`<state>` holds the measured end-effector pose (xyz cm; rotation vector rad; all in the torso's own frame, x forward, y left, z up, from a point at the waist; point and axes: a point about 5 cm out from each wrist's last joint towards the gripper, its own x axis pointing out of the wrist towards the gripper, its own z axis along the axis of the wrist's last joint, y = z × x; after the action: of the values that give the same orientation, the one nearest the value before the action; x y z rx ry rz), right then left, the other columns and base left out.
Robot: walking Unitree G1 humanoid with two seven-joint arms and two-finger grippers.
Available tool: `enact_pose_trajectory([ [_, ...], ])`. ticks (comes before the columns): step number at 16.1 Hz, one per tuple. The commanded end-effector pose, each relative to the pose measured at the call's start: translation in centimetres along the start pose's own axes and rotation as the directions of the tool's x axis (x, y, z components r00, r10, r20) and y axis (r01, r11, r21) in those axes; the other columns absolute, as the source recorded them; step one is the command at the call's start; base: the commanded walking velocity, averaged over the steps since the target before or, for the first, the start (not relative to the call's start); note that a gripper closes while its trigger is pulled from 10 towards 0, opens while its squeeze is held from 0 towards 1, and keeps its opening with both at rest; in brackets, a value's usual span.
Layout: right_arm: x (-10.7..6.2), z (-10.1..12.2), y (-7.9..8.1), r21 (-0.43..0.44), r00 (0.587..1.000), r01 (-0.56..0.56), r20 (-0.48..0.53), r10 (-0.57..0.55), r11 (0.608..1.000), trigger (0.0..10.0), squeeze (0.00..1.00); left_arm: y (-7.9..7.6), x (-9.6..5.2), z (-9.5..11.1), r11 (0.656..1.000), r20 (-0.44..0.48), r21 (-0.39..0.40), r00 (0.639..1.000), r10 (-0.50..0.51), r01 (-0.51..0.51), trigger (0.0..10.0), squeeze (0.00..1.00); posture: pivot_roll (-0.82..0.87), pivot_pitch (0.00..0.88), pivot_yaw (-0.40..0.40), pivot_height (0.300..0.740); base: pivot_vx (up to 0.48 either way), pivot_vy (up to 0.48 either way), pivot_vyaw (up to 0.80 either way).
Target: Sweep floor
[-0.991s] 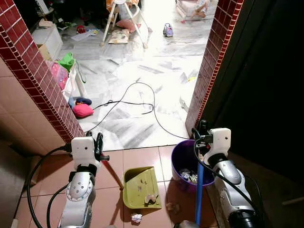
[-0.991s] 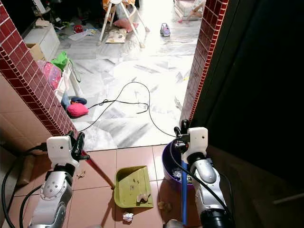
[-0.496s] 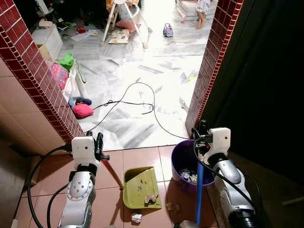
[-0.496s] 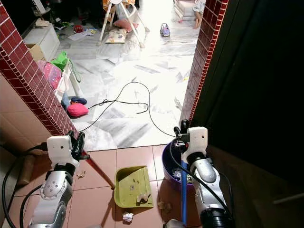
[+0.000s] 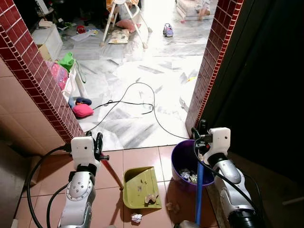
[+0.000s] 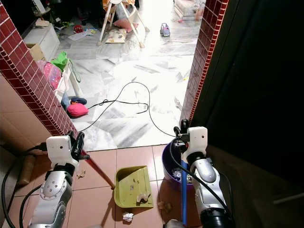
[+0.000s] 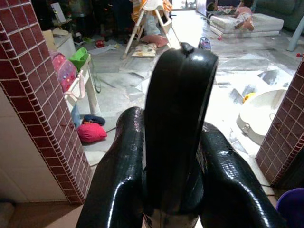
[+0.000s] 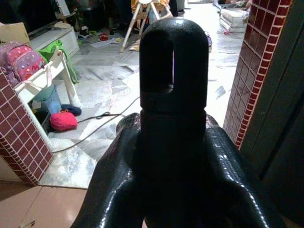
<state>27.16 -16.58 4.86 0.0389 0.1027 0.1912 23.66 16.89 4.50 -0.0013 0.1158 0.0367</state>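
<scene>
Terracotta floor tiles (image 5: 142,159) meet white marble (image 5: 142,71) at a doorway framed by 2 red brick pillars (image 5: 42,80). A green dustpan (image 5: 141,187) holding scraps lies beside a purple bucket (image 5: 183,161), with a paper ball (image 5: 137,218) just before it. The left gripper (image 7: 175,156) clamps the dustpan's dark handle (image 7: 178,104); the right gripper (image 8: 173,161) clamps the blue broom handle (image 5: 199,190), raised upright.

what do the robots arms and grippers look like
Both arms are silver metal with rounded, jointed segments and a boxy white wrist housing. Loose black cables run along each. The left gripper and right gripper each have two long, glossy black fingers.
</scene>
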Motion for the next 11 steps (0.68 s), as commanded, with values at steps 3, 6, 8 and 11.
enact_pose_trajectory([
  [3, 0.22, -0.02, 0.37, 0.034, 1.000, -0.001, -0.001, 0.001, 0.999, 10.0, 0.00, 0.17, -1.04, -2.82, 1.000, -0.159, 0.023, 0.987, 0.002, 0.002, 10.0, 0.00, -0.05, 0.000, 0.028, 0.740, 0.000, 0.000, 0.00],
  [6, 0.34, -0.08, 0.51, 0.029, 1.000, -0.001, -0.011, 0.001, 1.000, 10.0, 0.00, 0.08, -1.03, -2.86, 1.000, -0.161, 0.021, 0.987, 0.001, 0.002, 10.0, 0.00, -0.05, 0.000, 0.028, 0.740, 0.000, 0.000, 0.00],
  [8, 0.33, -0.12, 0.72, 0.028, 1.000, -0.004, -0.013, 0.005, 1.000, 10.0, 0.00, 0.04, -0.96, -2.85, 1.000, -0.161, 0.021, 0.987, 0.000, 0.004, 10.0, 0.00, -0.06, 0.000, 0.028, 0.740, 0.000, 0.000, 0.00],
  [11, 0.46, -0.25, 1.01, 0.027, 1.000, -0.006, -0.029, 0.007, 1.000, 10.0, 0.00, 0.08, -0.88, -2.84, 1.000, -0.161, 0.022, 0.987, -0.001, 0.005, 10.0, 0.00, -0.06, 0.000, 0.031, 0.740, 0.000, 0.000, 0.00],
])
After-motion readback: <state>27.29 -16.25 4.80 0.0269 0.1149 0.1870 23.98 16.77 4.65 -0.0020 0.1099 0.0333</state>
